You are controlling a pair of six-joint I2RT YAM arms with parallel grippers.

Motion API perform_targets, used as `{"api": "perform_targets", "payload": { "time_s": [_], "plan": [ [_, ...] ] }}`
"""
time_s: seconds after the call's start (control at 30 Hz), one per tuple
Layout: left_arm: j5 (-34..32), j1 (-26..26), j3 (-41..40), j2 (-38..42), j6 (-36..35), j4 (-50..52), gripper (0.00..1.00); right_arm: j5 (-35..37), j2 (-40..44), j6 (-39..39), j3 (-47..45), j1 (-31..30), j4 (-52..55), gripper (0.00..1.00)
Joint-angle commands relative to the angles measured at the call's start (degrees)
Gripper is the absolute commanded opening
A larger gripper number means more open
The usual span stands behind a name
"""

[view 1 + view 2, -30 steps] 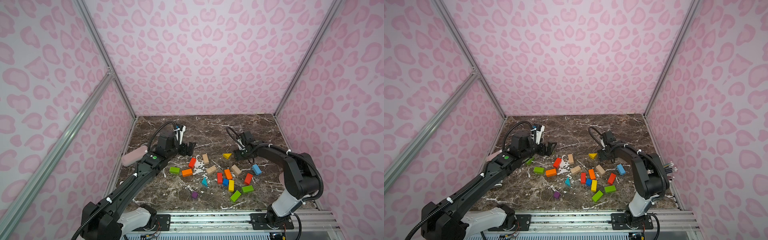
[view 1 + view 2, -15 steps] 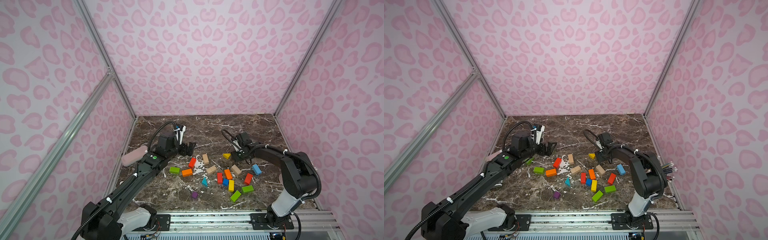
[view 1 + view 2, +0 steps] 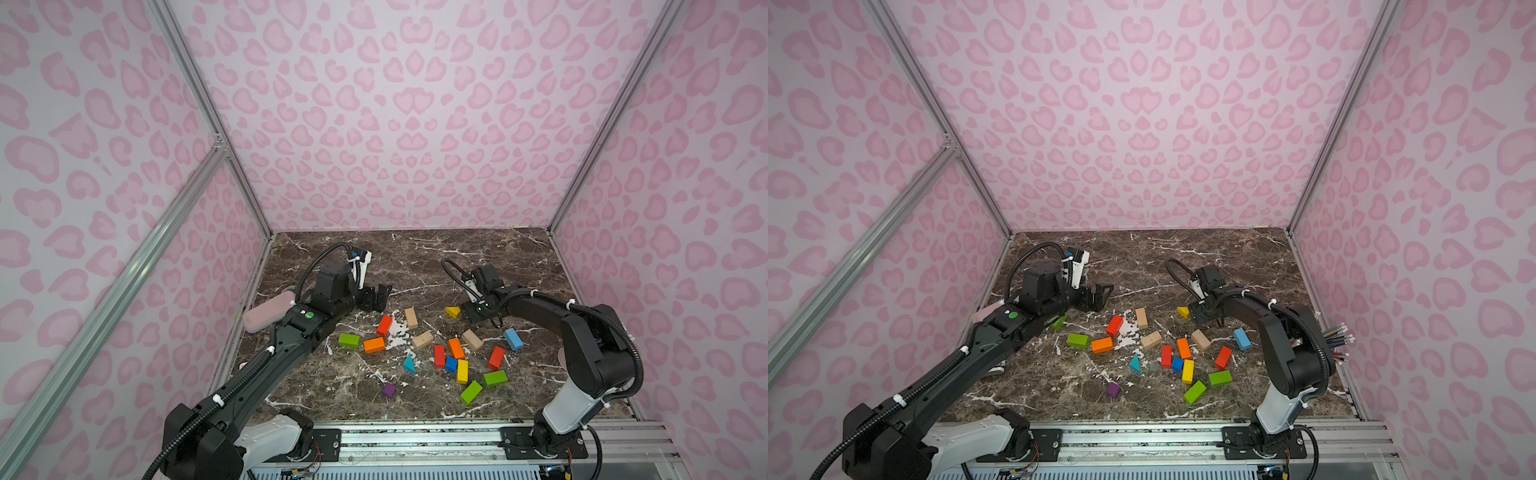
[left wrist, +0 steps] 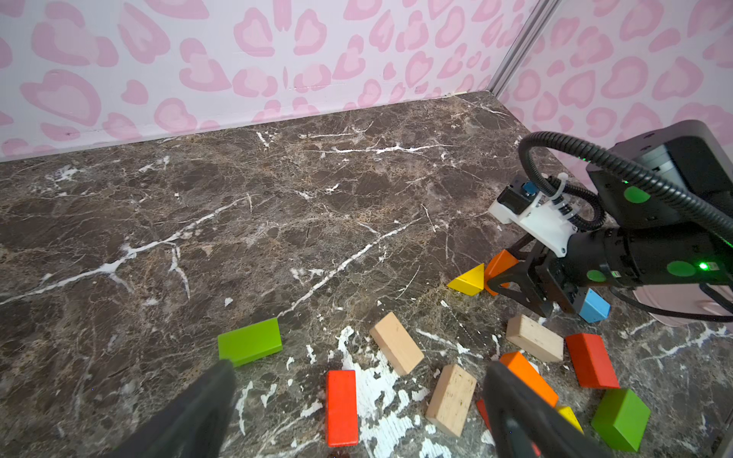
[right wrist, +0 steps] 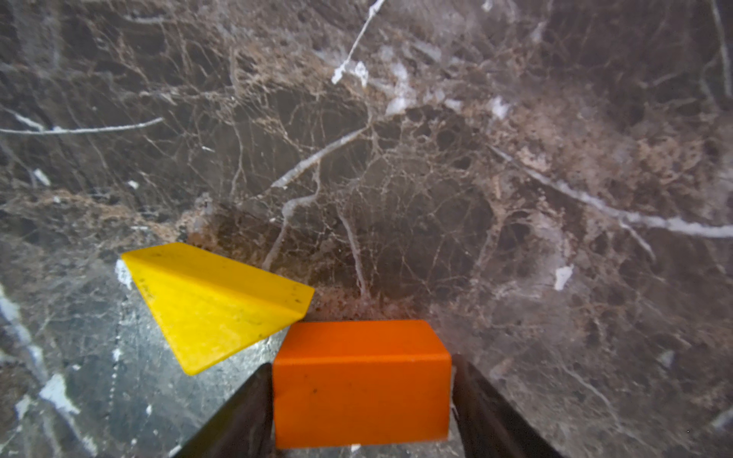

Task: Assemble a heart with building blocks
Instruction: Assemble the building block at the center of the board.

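The building blocks point(image 3: 456, 348) lie scattered, forming no heart yet. Farther, the right gripper point(image 5: 361, 365) has its jaws on both sides of the orange block point(image 5: 361, 388), and I cannot tell if they press it. This block seems to touch the yellow wedge point(image 5: 214, 305), so a push may turn the wedge. The left gripper point(image 4: 359, 366) hangs wide open and empty

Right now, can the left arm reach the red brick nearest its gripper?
Probably yes: the left gripper is open, and the red brick lies flat just ahead, with nothing over or against it.
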State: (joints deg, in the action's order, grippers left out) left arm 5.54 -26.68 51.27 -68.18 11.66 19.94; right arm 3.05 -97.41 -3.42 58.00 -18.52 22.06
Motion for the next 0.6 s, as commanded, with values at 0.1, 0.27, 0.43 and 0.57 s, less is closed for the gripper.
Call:
{"api": "perform_targets", "payload": {
  "time_s": [0.1,0.27,0.43,0.57],
  "plan": [
    [-0.30,0.05,0.50,0.14,-0.19,-1.75,1.00,0.86,1.31,3.38,0.36,0.61,0.87,0.78],
    [-0.27,0.00,0.53,0.24,-0.17,-1.64,1.00,0.57,3.63,9.35,-1.53,0.08,2.03,0.79],
    [-0.20,-0.04,0.59,0.32,-0.22,-1.64,1.00,-1.57,7.04,15.47,-4.45,-1.21,1.31,0.81],
    [-0.21,-0.04,0.60,0.33,-0.18,-1.60,1.00,-1.86,8.01,18.00,-5.61,-1.34,1.08,0.80]
  ]
}}
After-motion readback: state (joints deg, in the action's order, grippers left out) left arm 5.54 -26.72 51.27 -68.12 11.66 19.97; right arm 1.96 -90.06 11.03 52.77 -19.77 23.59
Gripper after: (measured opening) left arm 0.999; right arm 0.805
